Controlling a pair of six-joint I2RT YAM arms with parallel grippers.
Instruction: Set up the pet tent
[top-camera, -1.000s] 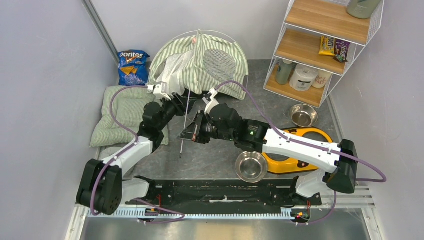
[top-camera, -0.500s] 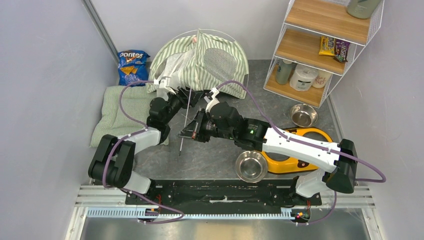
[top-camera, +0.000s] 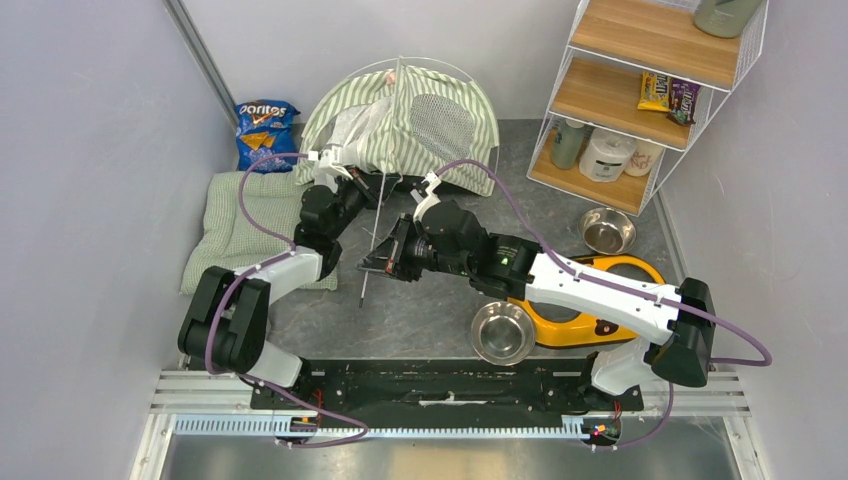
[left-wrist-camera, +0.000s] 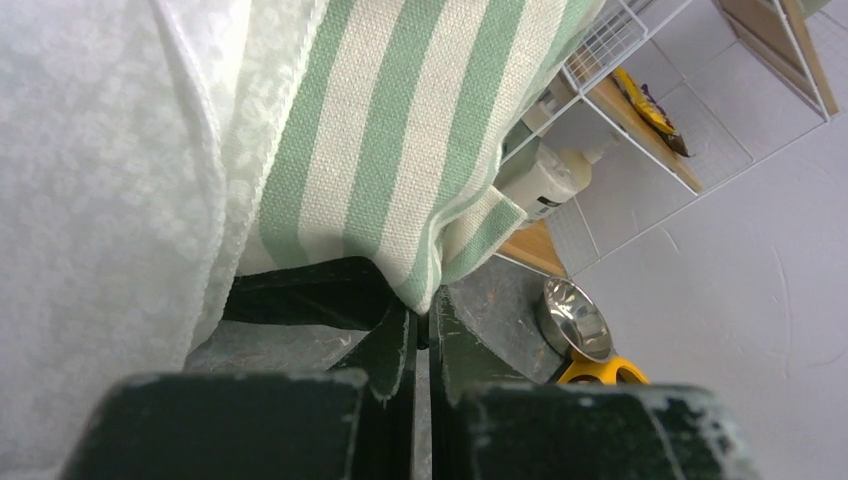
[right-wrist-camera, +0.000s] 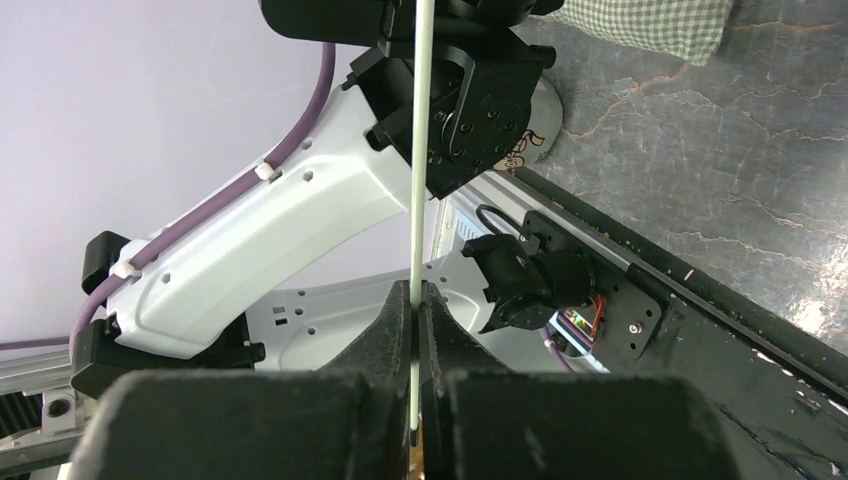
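Note:
The pet tent (top-camera: 405, 118), green-and-white striped with white mesh panels, stands half raised at the back of the floor. My left gripper (top-camera: 368, 187) is at its lower front edge. In the left wrist view the left gripper (left-wrist-camera: 421, 312) is shut, with a corner of the striped fabric (left-wrist-camera: 400, 170) pinched at its tips. My right gripper (top-camera: 372, 265) is shut on a thin white tent pole (top-camera: 376, 228). The pole (right-wrist-camera: 421, 150) runs straight up out of the closed right gripper (right-wrist-camera: 415, 300). Its lower end sticks out just below the fingers.
A pale green cushion (top-camera: 245, 225) lies left, with a Doritos bag (top-camera: 265, 135) behind it. A wire shelf (top-camera: 640, 100) stands at the back right. A steel bowl (top-camera: 607, 230), a yellow bowl holder (top-camera: 600, 290) and a second bowl (top-camera: 502, 332) sit right.
My left arm has reached forward to the tent's lower edge and its gripper has gone from open to shut on the fabric. The right gripper has kept hold of the pole, barely moving.

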